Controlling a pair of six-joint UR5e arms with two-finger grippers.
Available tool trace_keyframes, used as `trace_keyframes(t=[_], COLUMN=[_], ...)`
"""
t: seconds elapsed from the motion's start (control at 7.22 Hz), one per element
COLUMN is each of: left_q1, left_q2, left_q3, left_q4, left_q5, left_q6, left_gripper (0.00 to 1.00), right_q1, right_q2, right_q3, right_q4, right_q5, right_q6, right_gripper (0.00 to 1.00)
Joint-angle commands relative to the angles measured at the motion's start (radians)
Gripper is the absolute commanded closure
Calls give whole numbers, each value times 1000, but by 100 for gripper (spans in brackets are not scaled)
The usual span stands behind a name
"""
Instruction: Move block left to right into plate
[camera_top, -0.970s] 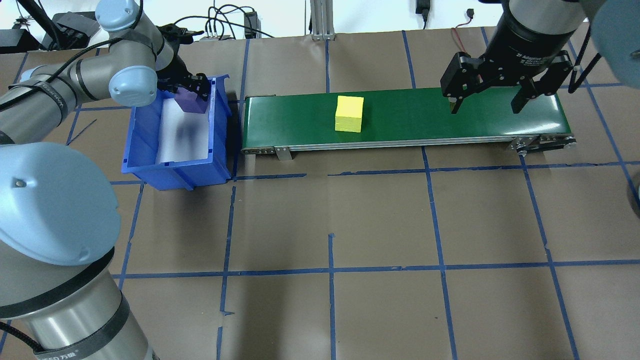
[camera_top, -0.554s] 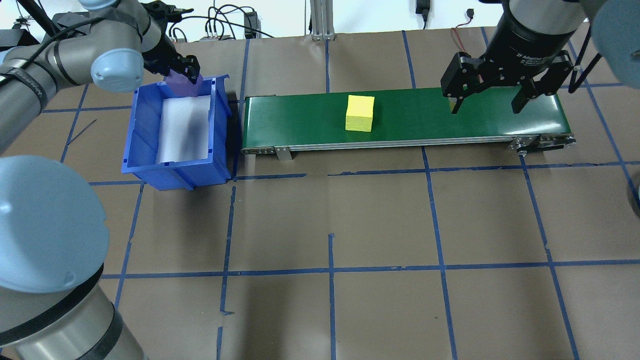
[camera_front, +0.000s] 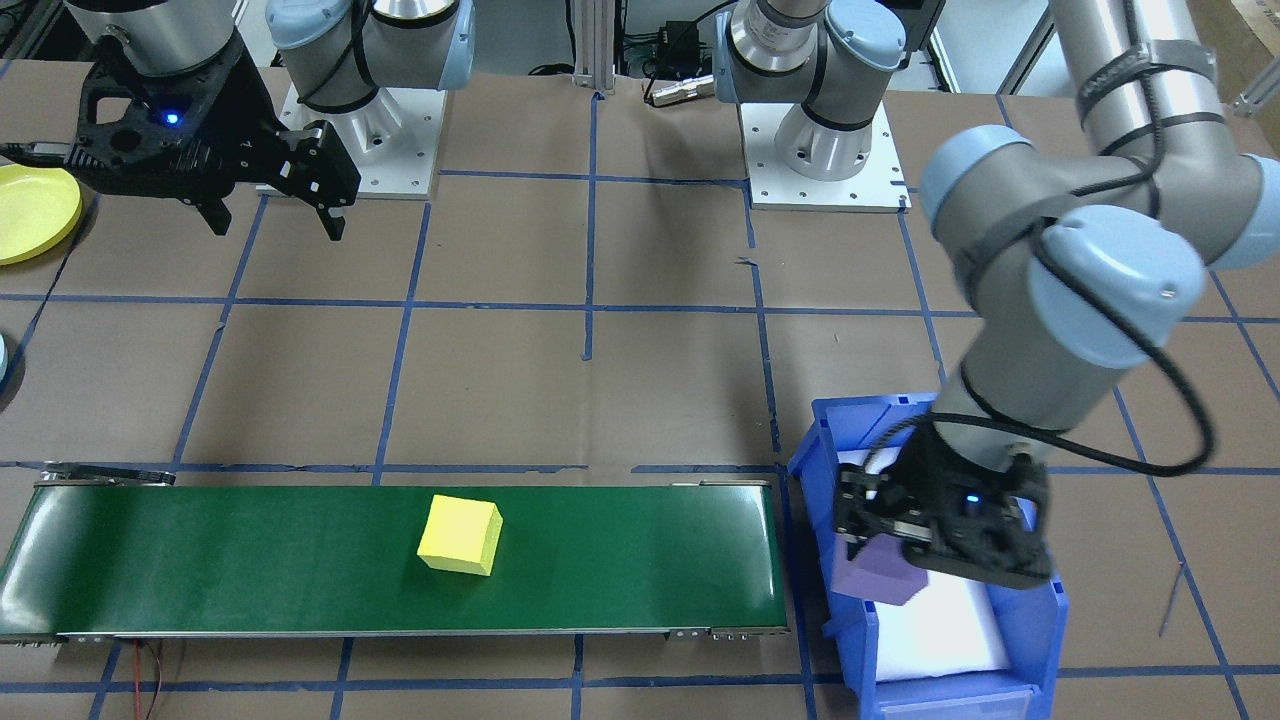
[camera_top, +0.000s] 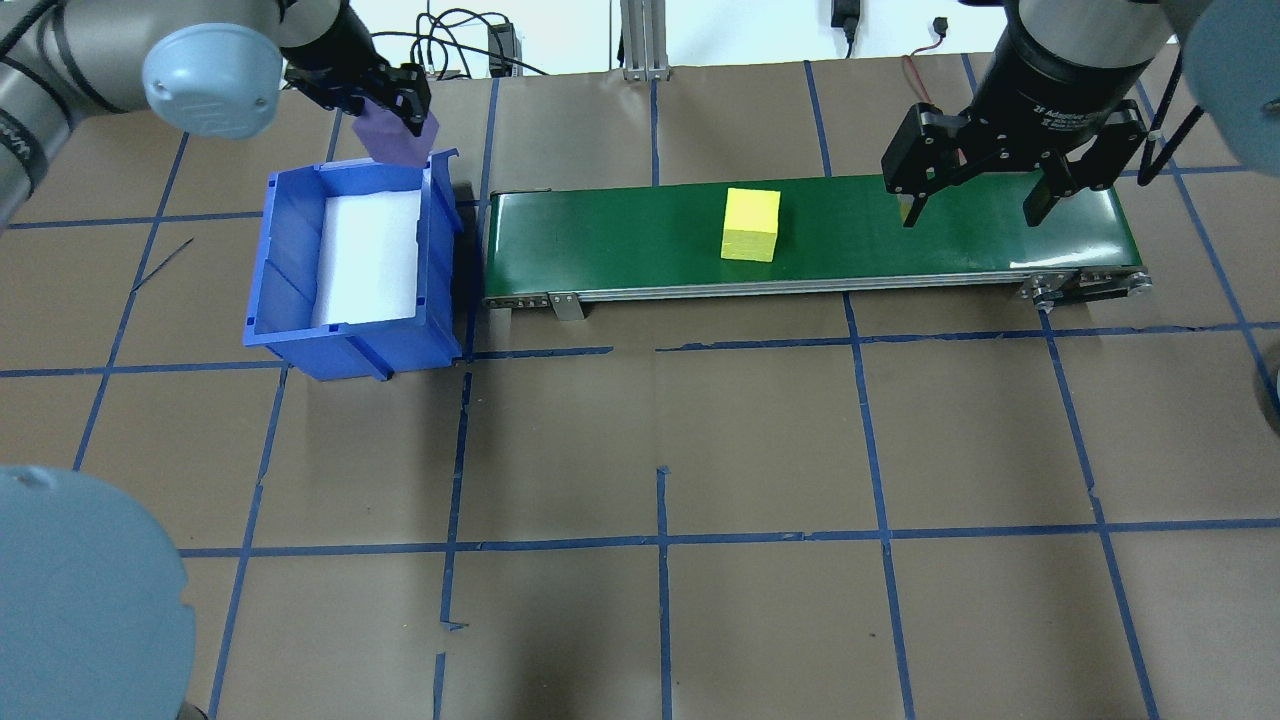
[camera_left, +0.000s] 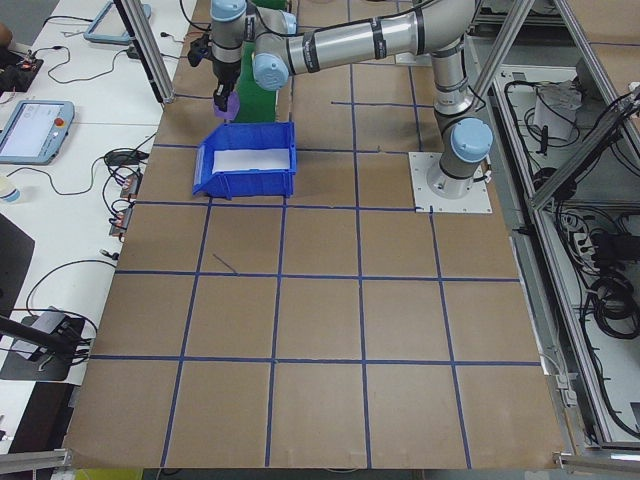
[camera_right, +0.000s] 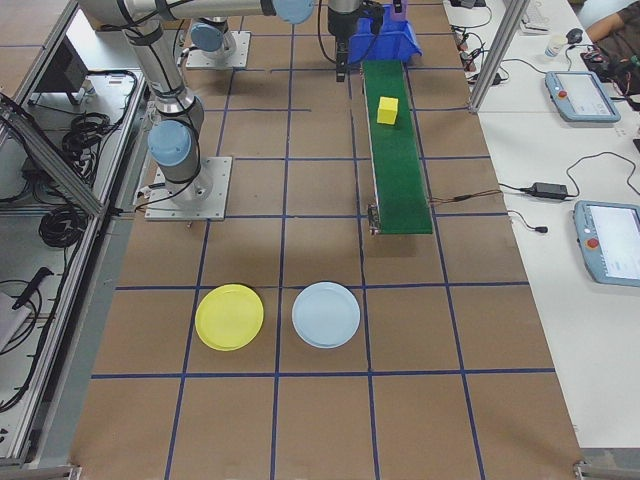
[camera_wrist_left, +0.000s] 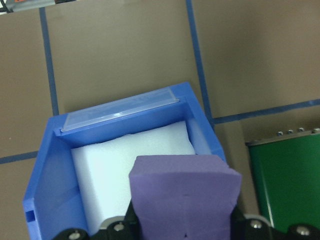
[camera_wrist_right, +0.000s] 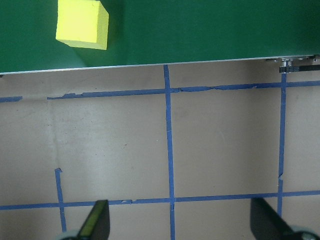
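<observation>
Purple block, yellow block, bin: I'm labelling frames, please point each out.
Purple block (camera_front: 876, 578), front-facing view, its lower visible face.
Yellow block (camera_top: 751, 213), overhead view, top face.
Bin (camera_top: 290, 290), overhead view, left wall.

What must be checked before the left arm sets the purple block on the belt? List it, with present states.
1. Left claw shut on the purple block: ok.
2. Block lifted above the rim of the blue bin: ok in the overhead view.
3. Near end of the green belt free of blocks: ok; the yellow block sits further along.
4. Right claw open over the far end of the belt: ok.
5. Yellow plate and light blue plate empty: ok.
6. Belt running: cannot tell from these views.
</observation>
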Motion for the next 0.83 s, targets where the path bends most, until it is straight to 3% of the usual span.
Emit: trace_keyframes(t=[0.0, 0.28, 0.42, 0.55, 0.69], left_q1=[-143, -147, -147, -147, -148], left_q2=[-54, -121, -122, -119, -93], left_q3=[-47, -68, -85, -88, -87], left_q4=[32, 89, 97, 95, 83], left_q5=[51, 46, 53, 56, 46], left_q6=[-30, -41, -50, -55, -120], left_gripper=[60, 60, 55, 1, 0], right_q1=[-1, -11, -15, -15, -15], right_q2=[1, 3, 4, 3, 4], right_q3=[0, 0, 0, 0, 0], right_q4=[0, -1, 0, 0, -1], right_q5=[-1, -1, 0, 2, 3], right_q6=[-1, -1, -1, -1, -1], right_gripper=[0, 0, 0, 0, 0])
